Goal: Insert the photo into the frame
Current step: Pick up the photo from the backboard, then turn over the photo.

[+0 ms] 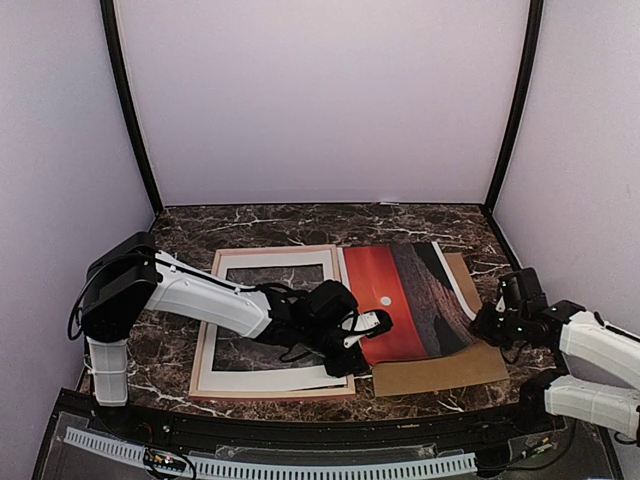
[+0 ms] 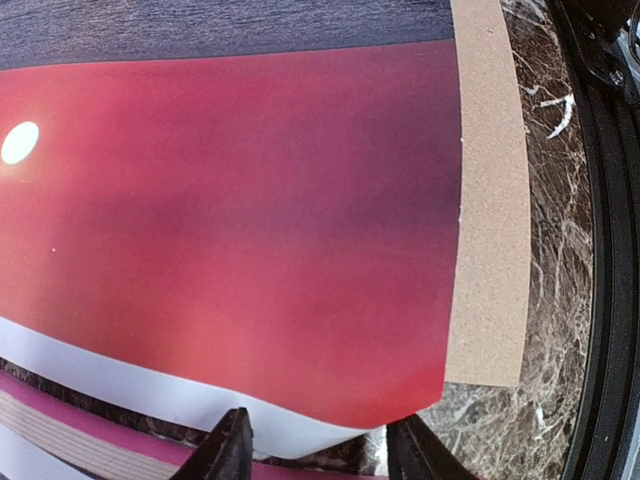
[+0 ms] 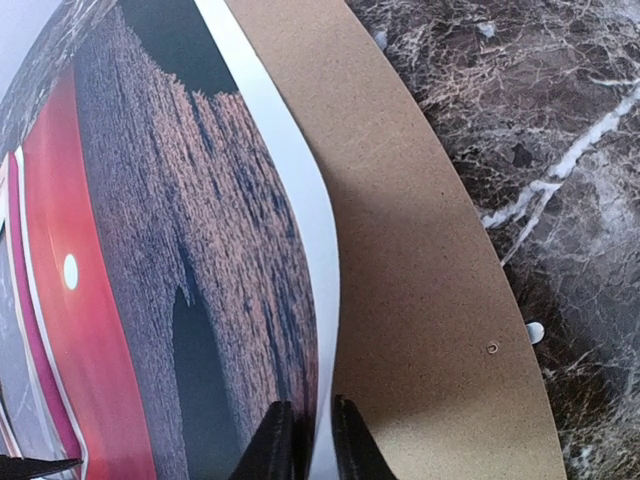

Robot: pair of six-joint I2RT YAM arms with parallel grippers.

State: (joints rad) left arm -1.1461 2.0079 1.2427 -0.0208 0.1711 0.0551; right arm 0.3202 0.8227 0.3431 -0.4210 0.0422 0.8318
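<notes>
The photo, a sunset print with red sky, a white sun and dark sea, lies right of centre on a brown backing board. The frame lies flat to its left, holding a white mat board. My left gripper is at the print's near-left corner. In the left wrist view its jaws stand apart, with the curled-up corner of the photo between them. My right gripper is at the print's right edge. Its jaws are closing around the raised edge of the photo.
The backing board sticks out beyond the print on the right and near sides. Dark marble tabletop surrounds everything, with pale walls behind and at both sides. The frame's pink-red rail shows just under the print's lifted corner.
</notes>
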